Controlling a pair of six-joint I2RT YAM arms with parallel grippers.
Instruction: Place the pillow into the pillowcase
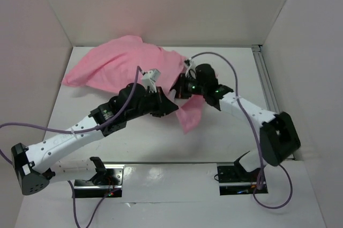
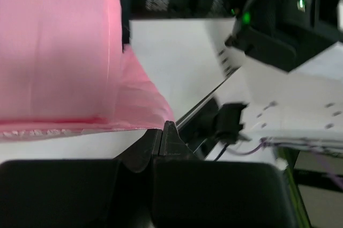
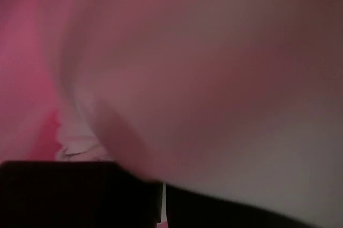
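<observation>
Pink pillowcase [image 1: 126, 63] on white table [image 1: 161, 145]

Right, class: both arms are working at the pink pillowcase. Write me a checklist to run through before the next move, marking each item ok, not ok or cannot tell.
1. Left tool shut on the pillowcase edge: ok.
2. Right tool shut: ok.
3. Right tool pinching cloth: cannot tell; its own view is a pink blur.
4. Pillow fully inside: cannot tell; no white cushion shows from above.
5. Pillowcase resting on the table: ok.
</observation>
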